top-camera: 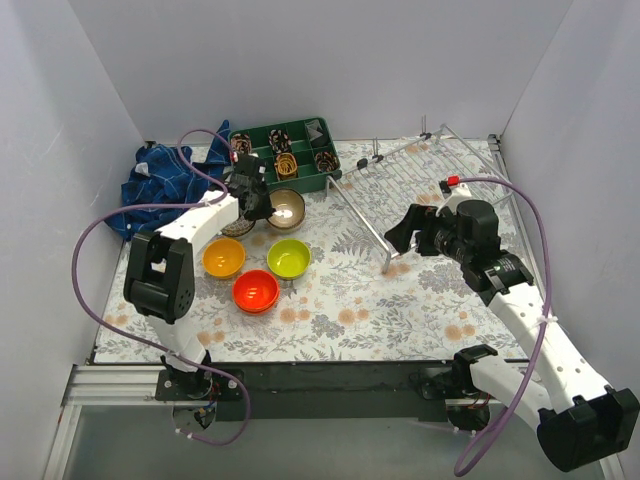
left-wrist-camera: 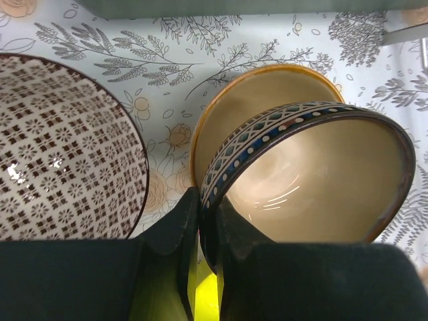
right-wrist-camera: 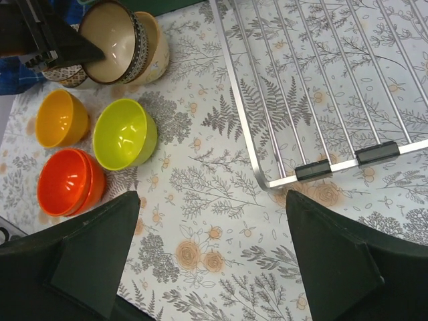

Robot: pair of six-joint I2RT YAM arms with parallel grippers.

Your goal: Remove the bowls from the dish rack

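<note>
We see the left hand (left-wrist-camera: 208,231) closed narrow on the rim of the dark patterned bowl (left-wrist-camera: 321,180). One finger is inside the wall and the other outside, so the bowl hangs tilted with its cream inside turned sideways. It is directly over the beige bowl (left-wrist-camera: 257,93) at the far left part of the table (top-camera: 400,310); we cannot tell whether the two touch. Just beside them, partly under the left arm, stands the white dotted-pattern bowl (left-wrist-camera: 60,147). Closer to the arm bases, the yellow-orange bowl (top-camera: 223,258) and the lime green bowl (top-camera: 288,258) stand side by side, mouths up. The two red-orange bowls (top-camera: 255,291) are nested one in the other just in front of the gap between those two. The dish rack (top-camera: 420,175) takes up the far right part of the table, well apart from the group of bowls. The right hand (top-camera: 393,235) hovers near the rack's near-left corner, above the flowered table, with its fingers spread wide and nothing between them. Behind the bowls a green compartment tray (top-camera: 258,135) lies along the back. A crumpled blue cloth (top-camera: 160,185) is bunched in the far left corner, near the left arm's cable.
</note>
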